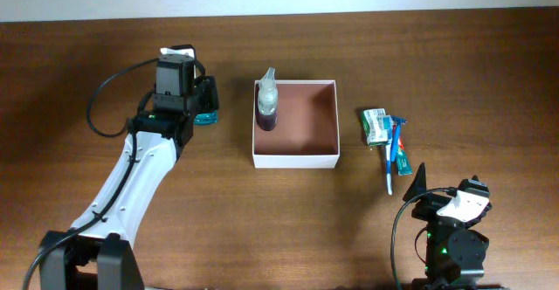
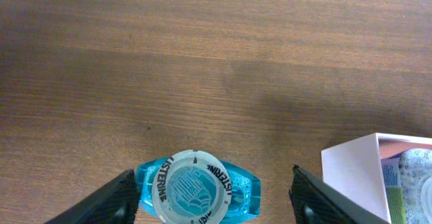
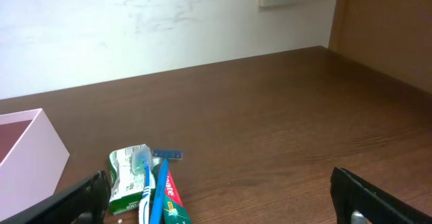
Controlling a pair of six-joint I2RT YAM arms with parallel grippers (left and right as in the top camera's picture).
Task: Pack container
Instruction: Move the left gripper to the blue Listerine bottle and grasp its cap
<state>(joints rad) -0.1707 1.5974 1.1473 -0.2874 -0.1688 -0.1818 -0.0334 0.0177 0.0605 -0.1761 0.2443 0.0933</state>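
Note:
The container (image 1: 295, 157), a shallow square white box with a reddish-brown inside, sits mid-table; its corner shows in the left wrist view (image 2: 351, 173) and the right wrist view (image 3: 37, 150). A clear bottle with dark liquid (image 1: 267, 105) stands in its left side. A blue Listerine bottle (image 1: 206, 115) stands left of the box, its grey cap (image 2: 194, 186) between the spread fingers of my open left gripper (image 2: 209, 197). My right gripper (image 3: 219, 204) is open and empty near the front right edge (image 1: 447, 204).
Right of the box lie a green-and-white carton (image 1: 376, 125), a toothbrush (image 1: 389, 161), a blue razor (image 3: 162, 183) and a toothpaste tube (image 3: 174, 200), also in the overhead view (image 1: 402, 157). A white wall (image 3: 135, 21) backs the table.

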